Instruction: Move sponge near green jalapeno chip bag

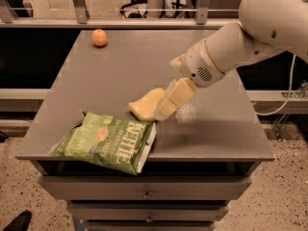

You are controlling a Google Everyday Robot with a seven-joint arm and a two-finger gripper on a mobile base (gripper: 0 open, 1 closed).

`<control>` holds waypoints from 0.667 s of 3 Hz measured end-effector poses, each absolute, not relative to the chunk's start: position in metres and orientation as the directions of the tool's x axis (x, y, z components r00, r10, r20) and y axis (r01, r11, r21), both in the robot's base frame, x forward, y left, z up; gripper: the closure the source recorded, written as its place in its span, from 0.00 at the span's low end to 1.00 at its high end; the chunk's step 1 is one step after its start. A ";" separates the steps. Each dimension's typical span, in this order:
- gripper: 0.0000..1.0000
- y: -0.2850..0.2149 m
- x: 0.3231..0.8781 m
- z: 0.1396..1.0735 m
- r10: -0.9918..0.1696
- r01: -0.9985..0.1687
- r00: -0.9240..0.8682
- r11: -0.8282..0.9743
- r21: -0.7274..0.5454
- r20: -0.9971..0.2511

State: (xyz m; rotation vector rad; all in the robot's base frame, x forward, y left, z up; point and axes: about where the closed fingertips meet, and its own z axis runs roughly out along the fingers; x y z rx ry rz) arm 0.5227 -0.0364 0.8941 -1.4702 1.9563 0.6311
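Observation:
The pale yellow sponge is low at the table's surface, just above the upper right corner of the green jalapeno chip bag. The bag lies flat near the table's front left edge, and its white end points right. My gripper reaches down from the right on the white arm and is open above the sponge's right end, which it hides. A narrow gap shows between the sponge and the bag.
A small round orange fruit sits at the table's far left. Drawers are below the front edge. A metal railing runs behind the table. A cable hangs at the right.

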 end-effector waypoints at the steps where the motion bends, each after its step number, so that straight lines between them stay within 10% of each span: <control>1: 0.00 -0.074 0.536 0.900 -0.631 -0.950 -0.236 0.308 0.040 -0.739; 2: 0.00 -0.129 0.556 0.914 -0.555 -0.930 -0.240 0.366 0.025 -0.797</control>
